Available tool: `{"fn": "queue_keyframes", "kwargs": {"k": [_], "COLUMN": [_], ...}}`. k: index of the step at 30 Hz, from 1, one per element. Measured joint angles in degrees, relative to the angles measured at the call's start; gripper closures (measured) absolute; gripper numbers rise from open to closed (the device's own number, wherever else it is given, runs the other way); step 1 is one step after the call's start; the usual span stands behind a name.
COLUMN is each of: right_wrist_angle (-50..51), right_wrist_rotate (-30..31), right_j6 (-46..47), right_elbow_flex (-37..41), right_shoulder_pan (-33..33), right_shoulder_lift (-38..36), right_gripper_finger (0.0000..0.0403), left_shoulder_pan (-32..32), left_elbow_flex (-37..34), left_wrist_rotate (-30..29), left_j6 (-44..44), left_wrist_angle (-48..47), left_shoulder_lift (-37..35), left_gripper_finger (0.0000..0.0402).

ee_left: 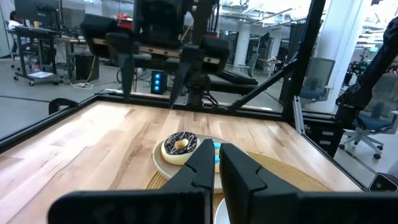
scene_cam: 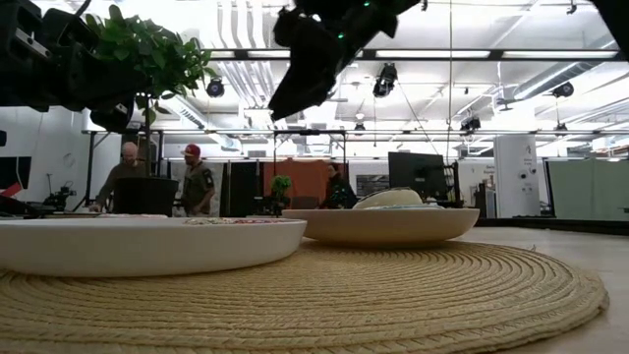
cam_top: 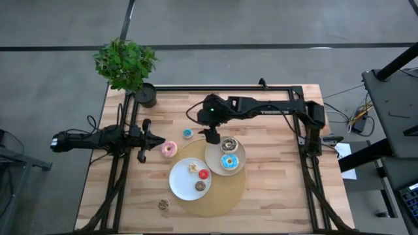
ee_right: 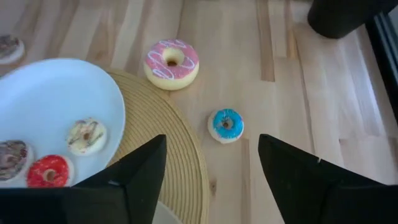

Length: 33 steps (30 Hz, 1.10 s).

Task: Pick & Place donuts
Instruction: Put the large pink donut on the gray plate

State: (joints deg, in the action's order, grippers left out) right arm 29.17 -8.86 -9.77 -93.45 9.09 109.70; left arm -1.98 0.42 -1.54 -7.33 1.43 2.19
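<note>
On the wooden table (cam_top: 274,196), our spread right gripper (ee_right: 211,163) should descend centred over the big chocolate donut; the left gripper (ee_left: 214,163) waits pressed together

R arm reaches across from the table's right side, elbow bent, wrist tipped down over the middle. R gripper (cam_top: 211,135) hangs above the tabletop w/ fingers (ee_right: 134,177) spread wide, nothing between them. L arm lies low and level along the left edge, pointing inward; L gripper (cam_top: 157,138) has its fingers (ee_left: 202,165) pressed together, empty.
</note>
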Motion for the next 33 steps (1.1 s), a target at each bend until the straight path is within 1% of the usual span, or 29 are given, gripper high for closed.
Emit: {"fn": "queue_keyframes", "kwargs": {"k": [5, 9, 14, 21, 26, 28, 33], "right_wrist_angle": [-2.7, -4.0, -4.9, -8.8, -12.6, -14.5, -18.0], "right_wrist_rotate": [0.4, 4.5, 6.1, 6.1, 6.1, 6.1, 6.3], "right_j6": [0.8, 0.8, 0.8, 0.8, 0.8, 0.8, 0.8], "right_elbow_flex": [6.5, 11.2, 17.0, 26.6, 33.8, 36.6, 41.9], "right_shoulder_pan": [-1.0, -2.0, -2.9, -4.2, -6.0, -7.1, -10.0], "right_shoulder_lift": [-4.1, -7.0, -11.8, -19.5, -25.7, -28.1, -32.9], "right_gripper_finger": [0.0193, 0.0228, 0.0276, 0.0344, 0.0385, 0.0392, 0.0394], "left_shoulder_pan": [0.0, 0.0, 0.0, 0.0, 0.0, 0.0, 0.0], "left_elbow_flex": [0.0, 0.0, 0.0, 0.0, 0.0, 0.0, 0.0], "left_wrist_rotate": [0.0, 0.0, 0.0, 0.0, 0.0, 0.0, 0.0], "left_j6": [0.0, 0.0, 0.0, 0.0, 0.0, 0.0, 0.0], "left_wrist_angle": [0.0, 0.0, 0.0, 0.0, 0.0, 0.0, 0.0], "left_shoulder_lift": [0.0, 0.0, 0.0, 0.0, 0.0, 0.0, 0.0], "left_gripper_finger": [0.0402, 0.0402, 0.0402, 0.0402, 0.0402, 0.0402, 0.0402]}}
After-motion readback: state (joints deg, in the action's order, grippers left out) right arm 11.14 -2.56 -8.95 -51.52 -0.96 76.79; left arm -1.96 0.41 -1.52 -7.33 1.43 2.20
